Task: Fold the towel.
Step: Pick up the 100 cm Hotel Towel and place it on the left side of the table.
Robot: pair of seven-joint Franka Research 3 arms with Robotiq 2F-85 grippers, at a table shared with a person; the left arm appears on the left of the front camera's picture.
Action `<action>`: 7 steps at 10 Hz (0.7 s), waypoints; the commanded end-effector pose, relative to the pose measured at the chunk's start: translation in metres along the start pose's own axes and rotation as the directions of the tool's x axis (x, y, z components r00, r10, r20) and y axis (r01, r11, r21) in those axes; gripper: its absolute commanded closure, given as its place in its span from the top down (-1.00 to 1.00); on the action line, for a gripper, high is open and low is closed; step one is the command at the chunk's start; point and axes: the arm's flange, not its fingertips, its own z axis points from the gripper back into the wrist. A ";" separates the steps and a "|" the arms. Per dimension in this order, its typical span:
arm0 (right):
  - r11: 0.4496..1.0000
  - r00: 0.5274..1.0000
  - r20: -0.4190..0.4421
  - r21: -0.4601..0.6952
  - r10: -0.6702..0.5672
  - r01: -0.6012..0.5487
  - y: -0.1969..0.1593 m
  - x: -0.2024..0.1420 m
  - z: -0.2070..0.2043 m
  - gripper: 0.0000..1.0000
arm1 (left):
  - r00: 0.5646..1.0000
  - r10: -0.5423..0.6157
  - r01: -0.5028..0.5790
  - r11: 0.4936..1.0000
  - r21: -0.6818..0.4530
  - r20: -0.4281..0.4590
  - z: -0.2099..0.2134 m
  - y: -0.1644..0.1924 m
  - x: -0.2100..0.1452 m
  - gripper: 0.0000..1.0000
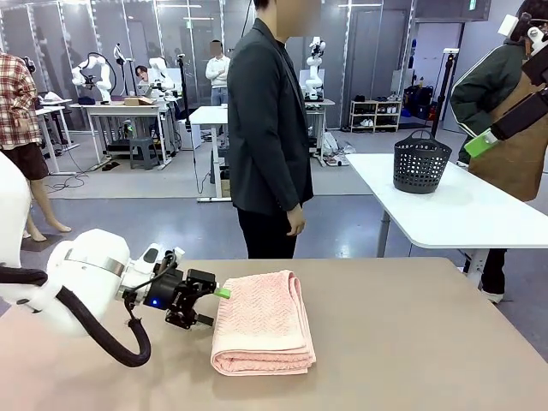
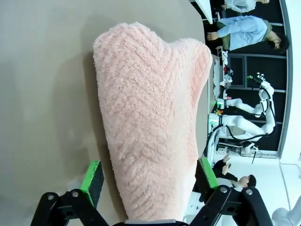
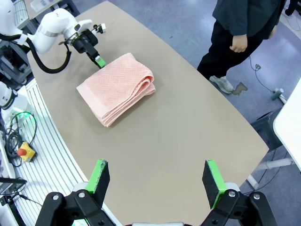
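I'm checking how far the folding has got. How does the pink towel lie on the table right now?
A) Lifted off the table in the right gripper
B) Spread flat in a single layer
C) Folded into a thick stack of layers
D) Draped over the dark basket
C: the towel lies on the table as a compact bundle, its stacked layers showing along the near edge, with the open left gripper at its side.

Lighting and picture quality: bright, even indoor light from overhead; all three views sharp.

Soft shadow hugs the towel point(image 1: 263, 323) on the table point(image 1: 411, 342); in the left wrist view a broad dim band falls left of it. No glare on the matte top. Wrist views bow straight lines toward their edges. Far background slightly soft.
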 end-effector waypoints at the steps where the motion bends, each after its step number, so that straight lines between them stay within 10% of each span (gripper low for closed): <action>1: 1.000 1.000 -0.012 0.004 0.006 -0.006 0.000 0.001 0.001 1.00 | 0.999 -0.024 0.026 0.998 -0.052 0.037 -0.021 0.005 0.001 1.00; 4: 1.000 1.000 -0.012 0.004 0.006 -0.006 0.000 0.001 0.001 1.00 | 1.000 -0.009 0.011 0.998 -0.059 0.025 -0.034 0.010 0.006 1.00; 5: 1.000 1.000 -0.012 0.004 0.006 -0.006 0.000 0.001 0.001 1.00 | 1.000 -0.002 0.003 0.997 -0.081 0.024 -0.036 0.008 0.006 0.71; 6: 1.000 1.000 -0.012 0.004 0.006 -0.006 0.000 0.001 0.001 1.00 | 1.000 -0.007 0.009 0.995 -0.095 0.025 -0.035 0.008 0.005 -0.20; 7: 1.000 1.000 -0.012 0.004 0.006 -0.006 0.000 0.001 0.001 1.00 | 0.999 0.007 -0.003 0.995 -0.099 0.041 -0.033 0.008 0.006 -0.49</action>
